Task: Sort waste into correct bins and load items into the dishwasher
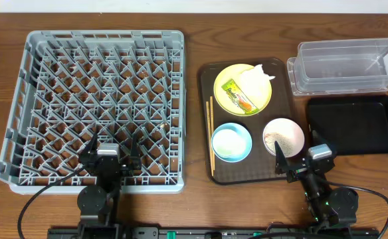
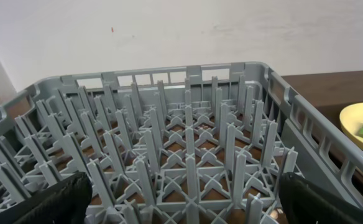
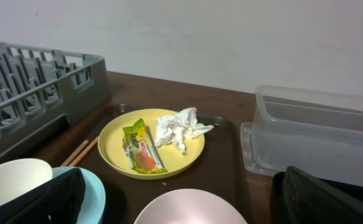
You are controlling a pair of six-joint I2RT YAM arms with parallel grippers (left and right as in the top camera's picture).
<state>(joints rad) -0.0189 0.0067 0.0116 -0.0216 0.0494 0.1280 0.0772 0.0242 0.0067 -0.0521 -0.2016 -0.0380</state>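
A yellow plate on the brown serving tray holds a green-and-yellow wrapper and a crumpled white napkin; both also show in the right wrist view, wrapper and napkin. A light-blue bowl holds a white cup. A white bowl holds rice grains. Chopsticks lie along the tray's left side. My left gripper is open and empty over the near edge of the grey dish rack. My right gripper is open and empty, just near of the white bowl.
The brown serving tray sits right of the rack. A clear plastic tub stands at the back right, with a shallow black tray in front of it. The rack's pegs fill the left wrist view.
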